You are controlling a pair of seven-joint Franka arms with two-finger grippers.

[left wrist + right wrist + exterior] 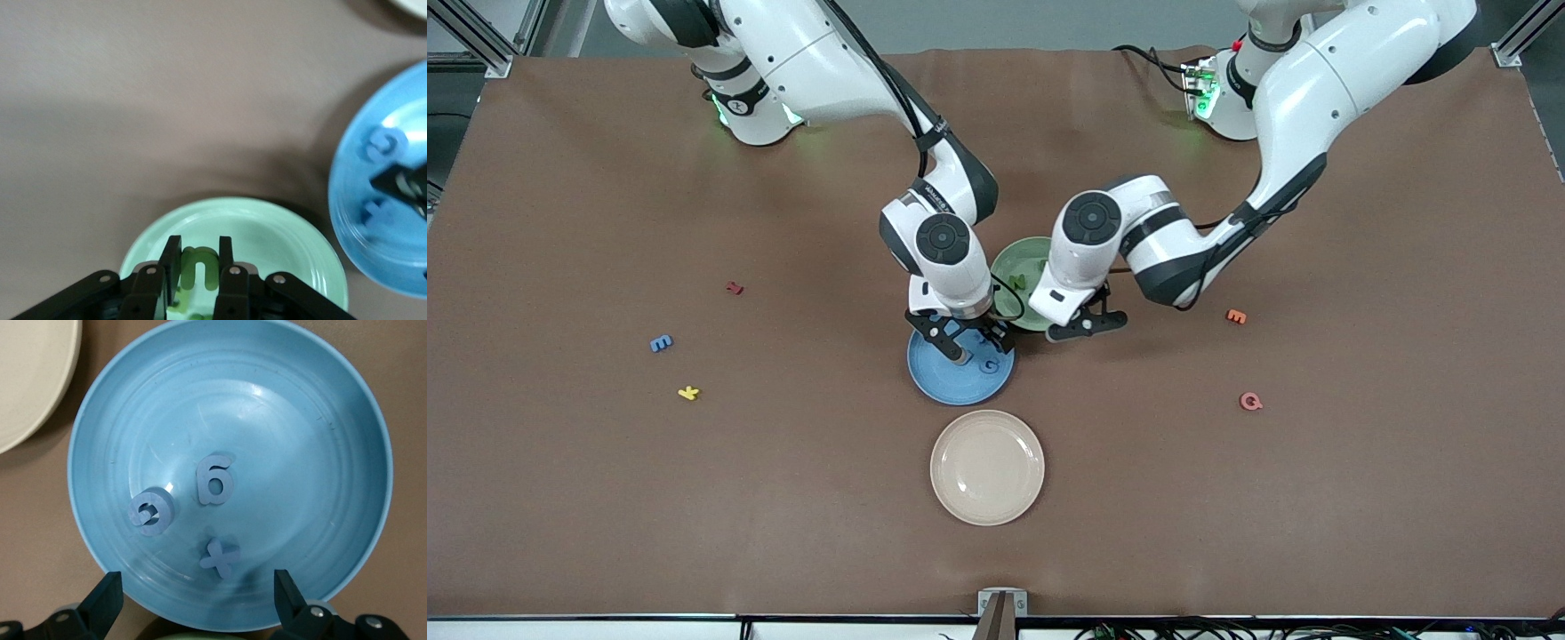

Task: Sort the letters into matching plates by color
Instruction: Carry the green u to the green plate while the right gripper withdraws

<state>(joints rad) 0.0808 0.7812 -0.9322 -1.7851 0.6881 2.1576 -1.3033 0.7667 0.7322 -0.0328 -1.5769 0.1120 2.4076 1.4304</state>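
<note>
right gripper [197, 600] over blue plate [333, 420], fingers spread, empty; three blue letters [215, 479] sorted inside; left gripper [199, 267] pinching green letter [197, 267] over green plate [280, 240], ready for drop

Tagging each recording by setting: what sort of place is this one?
Probably a robotics lab bench: two white arms mounted on a brown cloth-covered table, aluminium frame posts at its corners, loose cables along the edge, small foam letters scattered about.

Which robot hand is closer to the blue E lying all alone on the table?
Right. The right gripper, open, is over the blue plate. The left gripper holds a green letter over the green plate, farther from the blue E.
</note>
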